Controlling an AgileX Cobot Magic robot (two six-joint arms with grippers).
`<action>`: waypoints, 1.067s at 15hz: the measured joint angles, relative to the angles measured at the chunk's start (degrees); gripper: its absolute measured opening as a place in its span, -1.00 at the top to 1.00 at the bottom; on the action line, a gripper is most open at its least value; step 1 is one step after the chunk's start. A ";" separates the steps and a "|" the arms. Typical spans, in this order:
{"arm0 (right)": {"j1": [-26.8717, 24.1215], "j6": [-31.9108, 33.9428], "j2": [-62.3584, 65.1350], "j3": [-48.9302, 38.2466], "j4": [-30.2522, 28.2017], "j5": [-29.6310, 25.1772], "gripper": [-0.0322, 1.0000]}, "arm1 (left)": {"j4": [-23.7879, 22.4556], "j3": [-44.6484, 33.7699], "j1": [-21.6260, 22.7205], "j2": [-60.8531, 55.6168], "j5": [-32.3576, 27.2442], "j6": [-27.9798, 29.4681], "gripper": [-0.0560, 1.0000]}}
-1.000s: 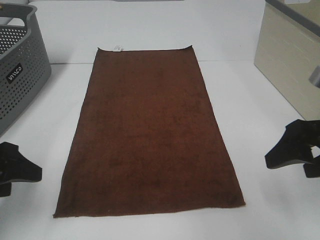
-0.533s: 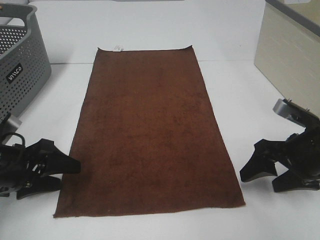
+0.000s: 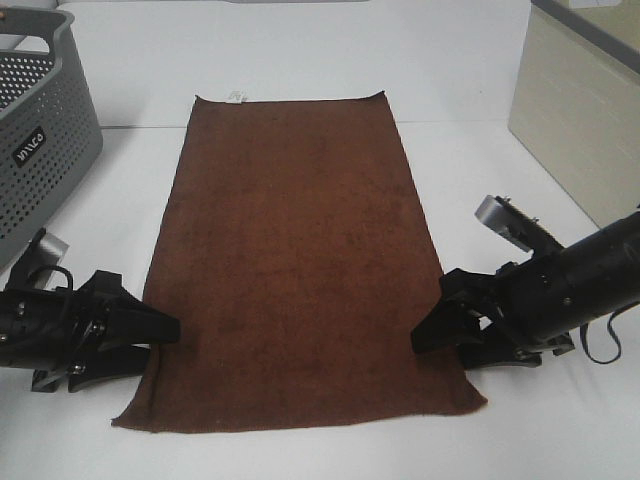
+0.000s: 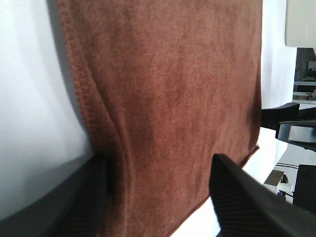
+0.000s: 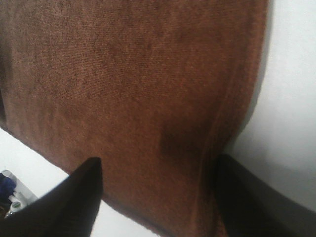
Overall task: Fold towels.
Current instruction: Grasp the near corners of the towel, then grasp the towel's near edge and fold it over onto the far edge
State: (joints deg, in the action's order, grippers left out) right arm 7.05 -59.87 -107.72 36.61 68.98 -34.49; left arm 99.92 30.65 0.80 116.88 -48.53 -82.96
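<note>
White table (image 3: 300, 50) fills your view, with the towel (image 3: 300, 250) spread flat lengthwise down its middle. Your grey basket (image 3: 40, 150) sits at the far left. Your left gripper (image 3: 160, 342) and right gripper (image 3: 432, 345) each straddle a long edge near the close corners, fingers apart. A white tag (image 3: 236, 97) marks the far edge.
</note>
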 joint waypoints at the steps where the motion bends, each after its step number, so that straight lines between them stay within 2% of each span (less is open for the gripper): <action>1: 1.60 2.58 -0.29 0.52 0.06 1.89 -0.11 | -0.57 0.06 -0.06 0.06 1.26 -0.17 -0.04; 2: 2.23 5.56 -0.57 0.69 -0.23 3.55 0.15 | -0.97 0.06 -0.11 0.00 1.55 -0.29 0.18; 3: 2.35 9.17 -0.86 0.69 -1.03 5.84 0.75 | -1.26 0.06 -0.11 0.00 1.55 -0.80 0.72; 4: 2.35 9.91 -0.86 0.69 -1.15 6.36 0.93 | -1.43 0.06 -0.11 0.00 1.26 -0.97 0.87; 7: 2.35 10.20 -0.74 0.69 -1.43 6.25 0.94 | -1.43 -0.34 -0.17 -1.66 2.81 -0.97 0.89; 10: 2.35 15.41 2.23 0.11 -6.47 5.04 0.94 | -2.35 -3.90 -0.17 -8.42 7.85 0.74 0.89; 16: 2.35 17.48 13.69 -12.89 -8.71 3.61 0.94 | -3.67 -16.04 -0.17 -21.72 11.40 1.38 0.89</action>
State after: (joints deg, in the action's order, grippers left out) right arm 9.40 -42.40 -94.02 23.72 60.28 -30.88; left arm 96.26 14.61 0.63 95.17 -37.13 -81.59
